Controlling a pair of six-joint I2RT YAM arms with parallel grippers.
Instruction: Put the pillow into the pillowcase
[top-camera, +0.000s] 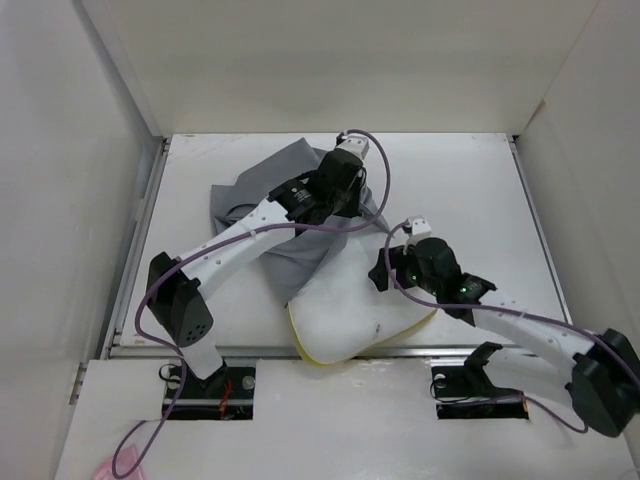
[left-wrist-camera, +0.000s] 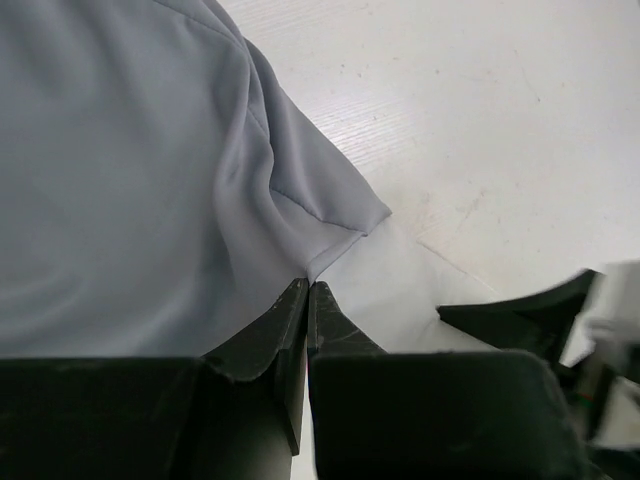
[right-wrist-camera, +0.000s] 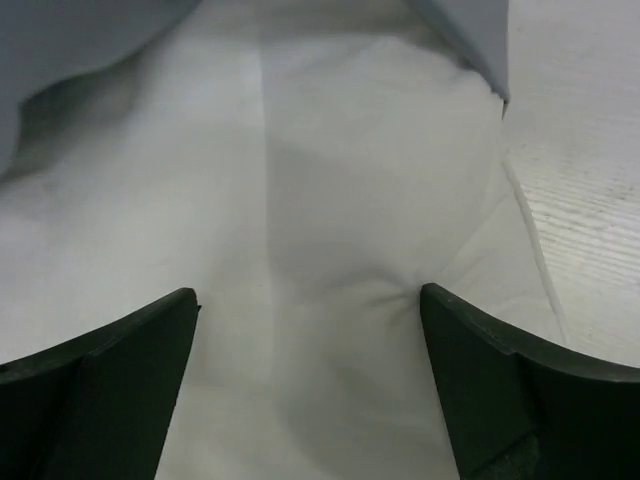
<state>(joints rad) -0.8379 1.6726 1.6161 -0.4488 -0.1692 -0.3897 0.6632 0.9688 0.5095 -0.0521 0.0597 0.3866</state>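
The grey pillowcase (top-camera: 298, 258) lies crumpled at mid-table, its near end drawn over the far end of the white pillow (top-camera: 352, 312). The pillow's yellow band shows along its near edge. My left gripper (top-camera: 365, 212) is shut on the pillowcase's hem, as the left wrist view (left-wrist-camera: 308, 284) shows, with the cloth (left-wrist-camera: 130, 170) hanging to its left and the pillow (left-wrist-camera: 385, 290) beneath. My right gripper (top-camera: 382, 272) is open, its fingertips (right-wrist-camera: 455, 320) pressing into the pillow (right-wrist-camera: 320, 200). Grey pillowcase edges (right-wrist-camera: 60, 50) frame the pillow's far end.
The white table (top-camera: 460, 180) is boxed in by white walls at the left, back and right. The pillow's near edge overhangs the table's front edge by the arm bases. The right arm's wrist shows at the right of the left wrist view (left-wrist-camera: 530, 310).
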